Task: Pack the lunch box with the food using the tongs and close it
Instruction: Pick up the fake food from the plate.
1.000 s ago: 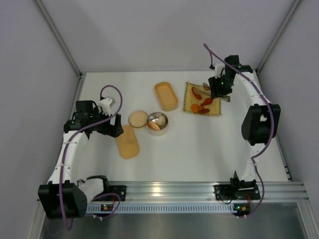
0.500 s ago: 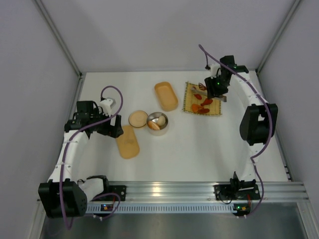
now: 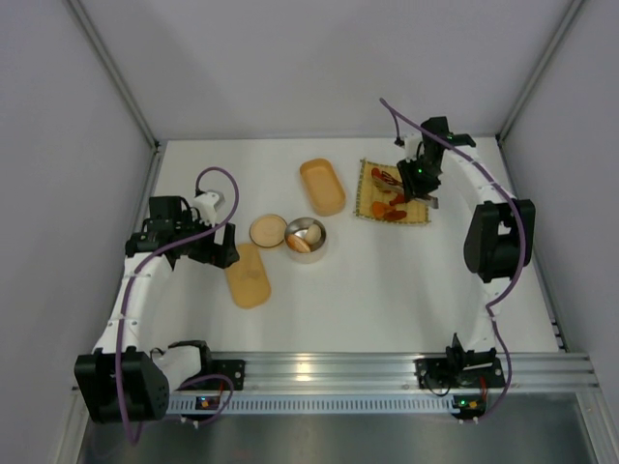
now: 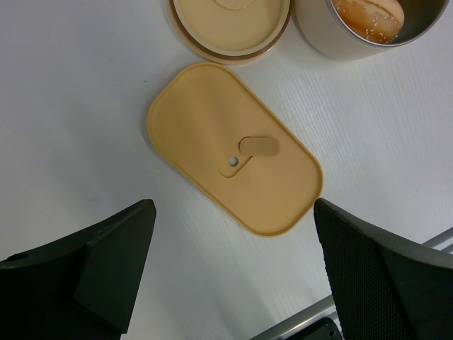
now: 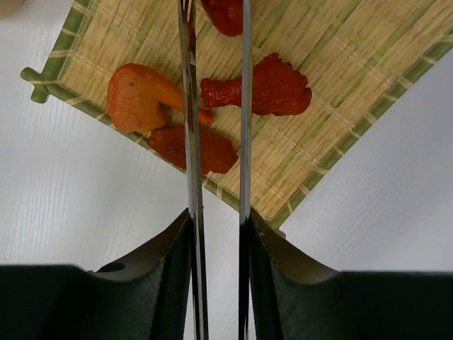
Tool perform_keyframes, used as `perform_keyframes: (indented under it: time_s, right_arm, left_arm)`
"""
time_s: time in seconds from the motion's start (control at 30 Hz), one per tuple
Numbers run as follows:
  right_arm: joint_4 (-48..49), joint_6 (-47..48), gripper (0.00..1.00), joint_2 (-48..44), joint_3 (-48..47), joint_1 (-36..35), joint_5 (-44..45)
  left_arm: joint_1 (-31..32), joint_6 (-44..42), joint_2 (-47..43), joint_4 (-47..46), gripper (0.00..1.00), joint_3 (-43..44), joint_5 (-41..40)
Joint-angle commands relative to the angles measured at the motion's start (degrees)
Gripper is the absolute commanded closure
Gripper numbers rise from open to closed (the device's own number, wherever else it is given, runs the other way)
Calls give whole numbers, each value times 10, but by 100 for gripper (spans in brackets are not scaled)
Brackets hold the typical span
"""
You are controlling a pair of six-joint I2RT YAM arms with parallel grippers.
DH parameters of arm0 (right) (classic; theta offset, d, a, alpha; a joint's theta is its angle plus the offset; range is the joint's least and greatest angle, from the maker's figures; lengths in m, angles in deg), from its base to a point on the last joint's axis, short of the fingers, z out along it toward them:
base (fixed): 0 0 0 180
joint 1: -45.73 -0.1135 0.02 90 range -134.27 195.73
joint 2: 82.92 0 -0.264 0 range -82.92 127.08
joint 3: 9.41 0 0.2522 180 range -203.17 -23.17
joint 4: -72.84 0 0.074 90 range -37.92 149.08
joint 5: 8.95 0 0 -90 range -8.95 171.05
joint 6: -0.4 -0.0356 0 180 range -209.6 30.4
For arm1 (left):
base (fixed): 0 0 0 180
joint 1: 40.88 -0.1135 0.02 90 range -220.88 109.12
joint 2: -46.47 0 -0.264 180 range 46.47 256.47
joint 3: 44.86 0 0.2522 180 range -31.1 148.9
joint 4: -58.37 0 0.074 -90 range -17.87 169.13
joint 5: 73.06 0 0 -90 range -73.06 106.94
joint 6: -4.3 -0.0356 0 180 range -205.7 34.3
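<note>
Clamped between the fingers of the right gripper (image 5: 218, 219): the tongs (image 5: 245, 142), both thin silvery arms pinched close to parallel, only a narrow slot between them. Long axis straight out from the fingers; in the overhead view, tips toward the left and a little far, handle end trailing near-right behind the wrist. Poised over the woven mat (image 5: 340, 92) at the far right of the table (image 3: 387, 290), tips beyond the top edge of the right wrist view. Under the left arm of the tongs, the thin end of an orange piece (image 5: 134, 95) and a darker red piece (image 5: 216, 152); under the right arm, a bright red piece (image 5: 279, 85) lying across the slot; one more red piece (image 5: 225, 14) at the top edge, between the arms. Contact between metal and food: impossible to tell. Left of the mat, an open oval box (image 3: 322, 186), long axis roughly near to far. Nearer and further left, a round tin (image 3: 307, 239) with a sesame-speckled bun (image 4: 368, 10) inside, just beside a round lid (image 3: 268, 231). Near-left of those, the oval lid (image 4: 233, 166) flat on the table, long axis also roughly near to far, small tab at its middle. Above it, the left gripper (image 4: 232, 212), fingers spread fully wide, holding nothing.
</note>
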Motion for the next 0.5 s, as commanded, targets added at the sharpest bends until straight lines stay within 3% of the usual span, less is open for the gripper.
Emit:
perform_keyframes:
  time_s: [0.0,0.03,0.27,0.47]
  right_arm:
    - [32,-2,70,-6,0,-6,7]
    - [28,-1,77,-10,0,-7,6]
    - [-6,-12,100,-49,-32,-10,-25]
    - [-18,-51,100,-103,-59,-12,-109]
  left_arm:
    - [0,-5,-5,-25,2,-4,2]
    - [1,-4,-5,-26,2,-4,3]
    - [1,-6,-8,-18,2,0,1]
    - [1,0,-9,-18,2,3,3]
